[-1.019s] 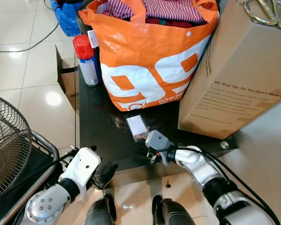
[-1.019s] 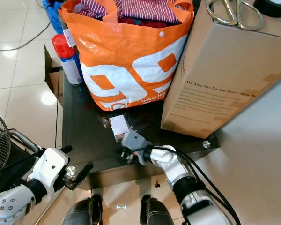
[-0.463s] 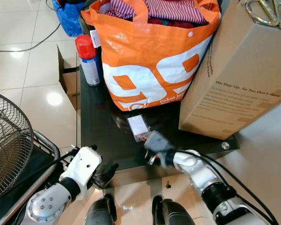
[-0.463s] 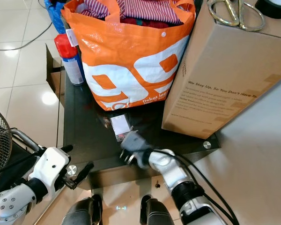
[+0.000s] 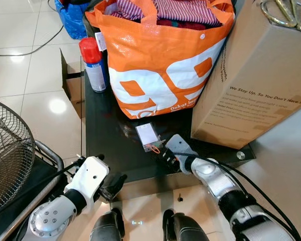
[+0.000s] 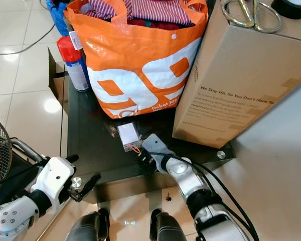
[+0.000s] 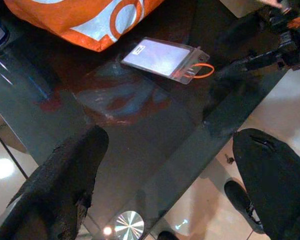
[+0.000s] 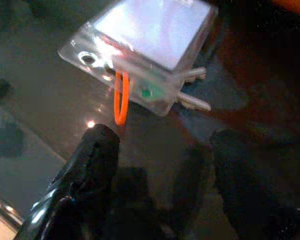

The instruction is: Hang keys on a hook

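Observation:
The keys [image 8: 192, 102] lie on the dark glass table [image 5: 105, 135], fastened to a clear plastic card holder [image 5: 147, 134] with an orange loop [image 8: 121, 97]. My right gripper [image 5: 165, 153] is low over the table's near edge, just short of the holder. It is open, with one black fingertip [image 8: 97, 145] right by the orange loop and nothing between the fingers. My left gripper [image 5: 113, 183] hangs above the table's front edge, open and empty, its fingers [image 7: 65, 185] spread wide.
A full orange shopping bag [image 5: 160, 60] stands behind the holder and a large cardboard box [image 5: 251, 80] with scissors [image 5: 283, 12] on top to its right. A red-capped spray can [image 5: 93, 65] stands at the table's far left. A wire fan [image 5: 5, 150] is at my left.
My right gripper has turned at the wrist and pushed forward over the table edge, closer to the card holder's orange loop. The left arm has stayed put.

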Tool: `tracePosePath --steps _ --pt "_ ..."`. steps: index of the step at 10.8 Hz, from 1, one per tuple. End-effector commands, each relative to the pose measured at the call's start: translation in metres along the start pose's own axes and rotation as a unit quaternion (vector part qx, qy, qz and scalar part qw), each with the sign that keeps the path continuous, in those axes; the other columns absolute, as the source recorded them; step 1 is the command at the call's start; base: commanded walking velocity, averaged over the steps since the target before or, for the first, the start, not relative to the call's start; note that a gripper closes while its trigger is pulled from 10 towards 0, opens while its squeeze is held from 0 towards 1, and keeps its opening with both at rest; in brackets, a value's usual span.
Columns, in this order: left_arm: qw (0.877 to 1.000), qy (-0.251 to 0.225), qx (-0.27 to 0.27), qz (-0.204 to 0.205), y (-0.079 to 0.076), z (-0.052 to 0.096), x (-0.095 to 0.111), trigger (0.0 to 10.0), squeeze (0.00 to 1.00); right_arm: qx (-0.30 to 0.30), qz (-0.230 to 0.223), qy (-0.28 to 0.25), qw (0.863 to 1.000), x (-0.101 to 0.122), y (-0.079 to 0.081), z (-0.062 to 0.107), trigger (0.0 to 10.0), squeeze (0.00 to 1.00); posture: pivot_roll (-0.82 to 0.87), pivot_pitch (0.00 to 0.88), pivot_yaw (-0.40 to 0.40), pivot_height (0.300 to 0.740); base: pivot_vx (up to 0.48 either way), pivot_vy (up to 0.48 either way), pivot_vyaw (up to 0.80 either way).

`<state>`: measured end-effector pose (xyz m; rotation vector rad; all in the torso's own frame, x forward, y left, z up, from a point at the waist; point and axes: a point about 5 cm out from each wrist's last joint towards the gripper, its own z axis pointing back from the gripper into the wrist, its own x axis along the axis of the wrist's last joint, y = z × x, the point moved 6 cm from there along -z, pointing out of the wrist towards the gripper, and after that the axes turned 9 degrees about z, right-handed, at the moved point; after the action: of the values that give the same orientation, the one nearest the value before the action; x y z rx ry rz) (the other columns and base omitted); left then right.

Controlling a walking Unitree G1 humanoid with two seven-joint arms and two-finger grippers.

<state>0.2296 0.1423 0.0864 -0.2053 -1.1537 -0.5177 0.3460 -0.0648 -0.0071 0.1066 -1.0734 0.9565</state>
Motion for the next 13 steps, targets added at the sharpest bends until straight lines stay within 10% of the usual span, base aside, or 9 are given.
tracePosePath --steps 1,2,3,4,7,12,13 --pt "1.000 0.008 -0.006 0.003 -0.003 0.001 -0.004 10.0 0.69 0.000 -0.013 0.022 1.000 -0.011 0.004 0.000 10.0 0.12 0.10 0.230 -0.071 0.740 0.000 0.000 0.00" --pt "1.000 0.008 -0.006 0.002 -0.003 0.001 -0.005 10.0 0.69 0.000 -0.025 0.025 0.999 -0.012 0.005 -0.001 10.0 0.00 0.10 0.230 -0.070 0.740 0.000 0.000 0.00" --pt "1.000 0.008 -0.006 0.001 -0.003 0.000 -0.004 10.0 0.69 -0.012 -0.084 0.026 0.996 -0.012 0.009 -0.005 4.2 0.00 0.10 0.231 -0.071 0.740 0.000 0.000 0.00" --pt "1.000 0.008 -0.006 0.001 -0.003 0.001 -0.004 10.0 0.69 -0.014 -0.090 0.025 0.996 -0.011 0.009 -0.006 2.4 0.00 0.10 0.231 -0.071 0.740 0.000 0.000 0.00" --pt "1.000 0.009 -0.006 0.001 -0.003 0.002 -0.005 10.0 0.69 -0.023 -0.111 0.015 0.993 -0.009 0.007 -0.007 0.4 0.00 0.10 0.235 -0.071 0.740 0.000 0.000 0.00" --pt "1.000 0.008 -0.006 0.001 -0.003 0.002 -0.005 10.0 0.69 -0.013 -0.116 -0.014 0.993 0.003 0.017 -0.011 3.3 0.00 0.10 0.236 -0.068 0.740 0.000 0.000 0.00" --pt "1.000 0.008 -0.006 0.001 -0.004 0.002 -0.005 10.0 0.69 -0.004 -0.107 -0.031 0.994 0.009 0.019 -0.010 8.9 0.00 0.10 0.236 -0.068 0.740 0.000 0.000 0.00"
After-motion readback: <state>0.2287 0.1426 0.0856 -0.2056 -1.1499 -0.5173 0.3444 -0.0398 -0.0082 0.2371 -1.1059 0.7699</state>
